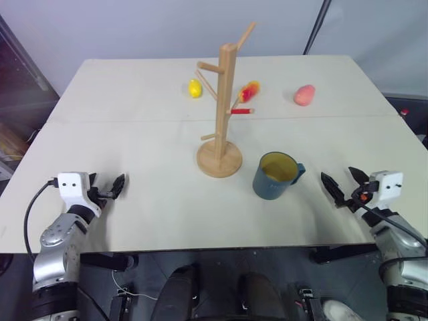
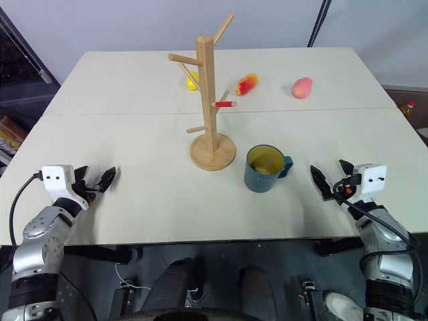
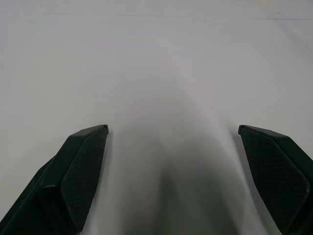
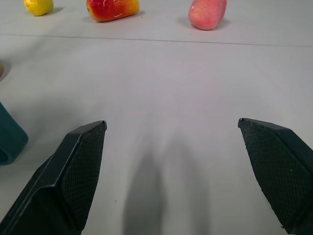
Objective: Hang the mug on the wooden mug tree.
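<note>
We see a wide off-white table (image 1: pixel 134 221) whose near edge runs just ahead of both arms. A seam crosses it behind the tall light-wood mug tree (image 1: pixel 223 120), which stands upright on its round disc base near the middle. The dark blue-grey ceramic mug with a mustard-yellow inside (image 1: pixel 275 176) stands upright just beside that base, on its right and a little nearer to us, its handle turned to the right. The two are close but apart.

Bare tabletop stretches from the left gripper (image 1: pixel 110 189) to the tree, and a narrower bare strip lies between the mug and the right gripper (image 1: pixel 342 184). Toward the far edge lie a small yellow fruit (image 1: pixel 194 88), a red-and-yellow fruit (image 1: pixel 249 90) and a pink peach-like fruit (image 1: pixel 304 95).

Both grippers hover low near the front corners, pointing forward and slightly inward, jaws spread wide and holding nothing.
</note>
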You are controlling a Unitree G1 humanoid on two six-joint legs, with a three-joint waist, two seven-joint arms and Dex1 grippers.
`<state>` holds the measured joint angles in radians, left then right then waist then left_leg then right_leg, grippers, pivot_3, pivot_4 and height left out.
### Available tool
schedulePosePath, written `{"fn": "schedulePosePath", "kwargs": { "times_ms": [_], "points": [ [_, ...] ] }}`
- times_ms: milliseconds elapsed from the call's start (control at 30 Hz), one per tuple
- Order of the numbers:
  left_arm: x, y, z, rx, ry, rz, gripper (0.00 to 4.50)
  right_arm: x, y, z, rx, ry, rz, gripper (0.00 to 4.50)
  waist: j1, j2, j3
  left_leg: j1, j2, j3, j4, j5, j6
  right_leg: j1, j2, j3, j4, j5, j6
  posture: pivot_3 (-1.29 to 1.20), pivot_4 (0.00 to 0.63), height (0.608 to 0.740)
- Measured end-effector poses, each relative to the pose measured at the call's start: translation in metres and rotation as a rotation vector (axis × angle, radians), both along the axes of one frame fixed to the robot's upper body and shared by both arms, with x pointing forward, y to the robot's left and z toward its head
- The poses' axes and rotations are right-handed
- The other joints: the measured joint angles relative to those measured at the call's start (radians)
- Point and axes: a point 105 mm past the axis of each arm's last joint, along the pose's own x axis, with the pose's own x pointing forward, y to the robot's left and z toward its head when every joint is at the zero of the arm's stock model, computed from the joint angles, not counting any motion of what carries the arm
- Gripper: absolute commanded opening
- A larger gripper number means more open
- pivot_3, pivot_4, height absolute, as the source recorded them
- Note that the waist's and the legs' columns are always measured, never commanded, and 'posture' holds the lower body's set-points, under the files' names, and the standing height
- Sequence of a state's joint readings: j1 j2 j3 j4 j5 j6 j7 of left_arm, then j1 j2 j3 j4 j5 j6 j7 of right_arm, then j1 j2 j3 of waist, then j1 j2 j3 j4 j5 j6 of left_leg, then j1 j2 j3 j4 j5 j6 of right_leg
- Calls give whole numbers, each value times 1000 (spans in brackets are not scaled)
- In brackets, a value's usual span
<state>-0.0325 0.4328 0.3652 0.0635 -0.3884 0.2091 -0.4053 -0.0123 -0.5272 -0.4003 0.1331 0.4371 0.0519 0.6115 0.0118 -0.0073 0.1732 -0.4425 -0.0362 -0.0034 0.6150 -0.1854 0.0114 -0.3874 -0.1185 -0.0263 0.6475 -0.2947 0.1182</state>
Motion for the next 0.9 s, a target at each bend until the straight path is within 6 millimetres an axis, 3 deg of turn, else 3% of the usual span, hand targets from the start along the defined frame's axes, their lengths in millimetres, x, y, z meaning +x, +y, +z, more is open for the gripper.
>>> {"fn": "schedulePosePath", "kwargs": {
  "times_ms": [433,500,700,800,900],
  "points": [
    [0,-7,6,7,-8,-37,4500,0,4,-1,5,-2,11,4477,-1,0,0,0,0,0,0,0,0,0,0,0,0,0,-1,0,150,740],
    [-2,-18,9,15,-20,-96,4500,-1,5,-2,8,-2,11,4477,0,0,0,0,0,0,0,0,0,0,0,0,0,-1,-1,0,150,740],
    [-5,-79,31,21,-116,-401,4500,-7,23,2,-4,-24,62,4477,1,0,0,0,0,0,0,0,0,0,0,0,-1,-1,-2,0,150,740],
    [-16,-115,34,44,-134,-599,4500,-15,30,6,-27,-33,91,4477,0,0,0,-1,0,0,-1,0,0,0,0,0,-2,-1,-3,0,150,740],
    [-28,-138,37,66,-136,-759,4500,-20,36,8,-42,-35,110,4477,-3,2,-1,0,0,0,-1,0,0,0,0,0,-2,-2,-3,0,150,740]
  ]
}}
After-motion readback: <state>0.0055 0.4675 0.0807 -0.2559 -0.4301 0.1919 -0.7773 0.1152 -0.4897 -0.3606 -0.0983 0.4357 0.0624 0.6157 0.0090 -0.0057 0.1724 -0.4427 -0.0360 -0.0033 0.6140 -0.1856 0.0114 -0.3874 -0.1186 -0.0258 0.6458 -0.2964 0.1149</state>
